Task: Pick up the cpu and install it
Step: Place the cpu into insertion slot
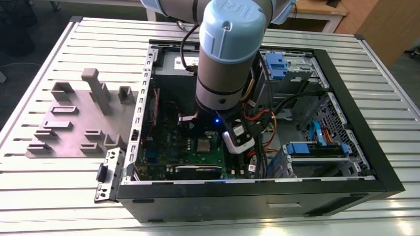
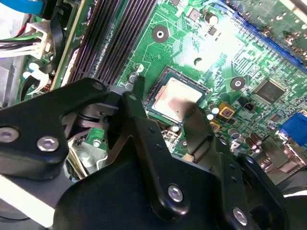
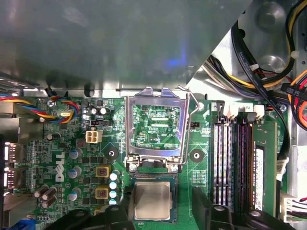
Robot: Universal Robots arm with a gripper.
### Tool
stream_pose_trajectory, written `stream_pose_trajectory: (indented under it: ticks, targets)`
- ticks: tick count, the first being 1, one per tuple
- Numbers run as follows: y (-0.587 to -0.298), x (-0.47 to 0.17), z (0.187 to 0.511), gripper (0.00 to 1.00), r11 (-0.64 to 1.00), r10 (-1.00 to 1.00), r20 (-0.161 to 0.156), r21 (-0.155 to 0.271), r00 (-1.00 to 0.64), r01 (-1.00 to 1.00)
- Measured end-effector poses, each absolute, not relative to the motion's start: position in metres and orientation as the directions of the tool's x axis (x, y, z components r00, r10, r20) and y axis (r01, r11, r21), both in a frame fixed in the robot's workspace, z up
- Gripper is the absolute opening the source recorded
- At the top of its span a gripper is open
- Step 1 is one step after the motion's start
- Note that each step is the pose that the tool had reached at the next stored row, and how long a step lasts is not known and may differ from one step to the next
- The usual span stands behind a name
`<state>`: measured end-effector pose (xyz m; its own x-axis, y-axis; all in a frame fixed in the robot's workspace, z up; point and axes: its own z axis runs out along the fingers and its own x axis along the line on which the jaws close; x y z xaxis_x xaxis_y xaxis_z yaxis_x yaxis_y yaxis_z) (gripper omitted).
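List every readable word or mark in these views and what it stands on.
White maker's logo: on the green motherboard.
Raised logo letters: on the arm's blue joint cap.
Small white print around the socket bracket: too small to read.
Markings on top of the cpu: too blurred to read.

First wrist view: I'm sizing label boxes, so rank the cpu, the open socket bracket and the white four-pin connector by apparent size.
1. socket bracket, possibly nearer the camera.
2. cpu.
3. white connector, clearly smallest.
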<state>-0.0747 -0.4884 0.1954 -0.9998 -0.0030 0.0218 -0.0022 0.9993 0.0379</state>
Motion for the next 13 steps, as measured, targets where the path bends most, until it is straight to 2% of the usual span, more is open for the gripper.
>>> stream_pose_trajectory:
  ticks: [1, 2, 3, 4, 13]
  targets:
    - [-0.4884, -0.0747, 0.1954, 0.59, 0.999, -0.003, 0.022, 0.038, -1.000, -0.002]
    - [-0.4884, -0.0748, 0.1954, 0.53, 0.999, -0.003, 0.022, 0.038, -1.000, -0.002]
    - [-0.4884, -0.0749, 0.1954, 0.53, 0.999, -0.003, 0.022, 0.038, -1.000, -0.002]
    - [-0.4885, -0.0749, 0.1955, 0.46, 0.999, -0.003, 0.022, 0.038, -1.000, -0.002]
    - [-0.4885, -0.0814, 0.1955, 0.46, 0.999, -0.003, 0.021, 0.039, -1.000, -0.002]
